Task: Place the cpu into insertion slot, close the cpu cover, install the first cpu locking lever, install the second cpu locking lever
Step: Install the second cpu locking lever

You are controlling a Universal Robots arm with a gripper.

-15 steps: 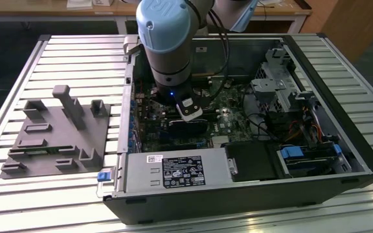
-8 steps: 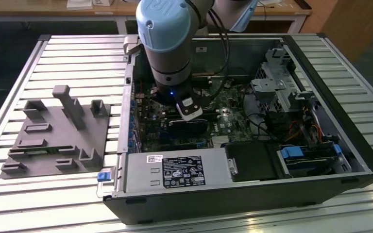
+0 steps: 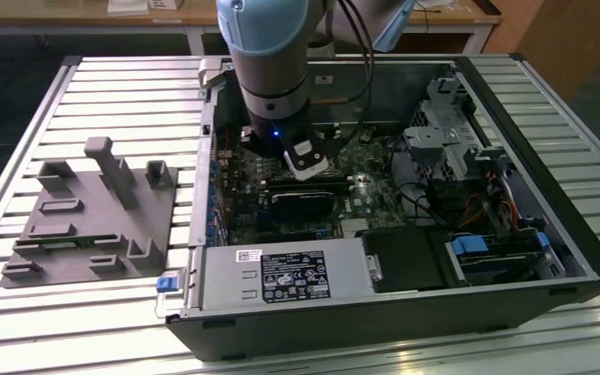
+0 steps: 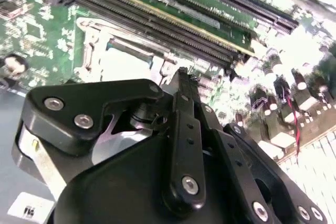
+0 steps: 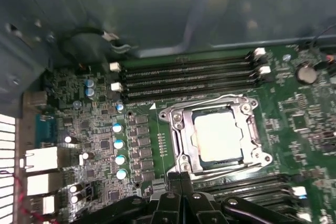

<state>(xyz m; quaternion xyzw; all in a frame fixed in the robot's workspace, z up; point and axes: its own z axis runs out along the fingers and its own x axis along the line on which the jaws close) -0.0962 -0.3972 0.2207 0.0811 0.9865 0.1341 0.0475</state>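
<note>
The cpu [image 5: 218, 136] sits in the insertion slot [image 5: 181, 145], cpu cover [image 5: 251, 124] round it. Gripper [image 5: 181, 178] is pinched shut, holding nothing, right by the slot's edge. Cpu's prob light, stiff, fragile; hold by edges.

Pale cpu [image 5: 218, 136] in insertion slot [image 5: 178, 124]

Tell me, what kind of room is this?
Probably a robot lab or workshop. An open computer case lies on a slotted metal table, a grey fixture block sits beside it, and wooden desks stand behind.
</note>
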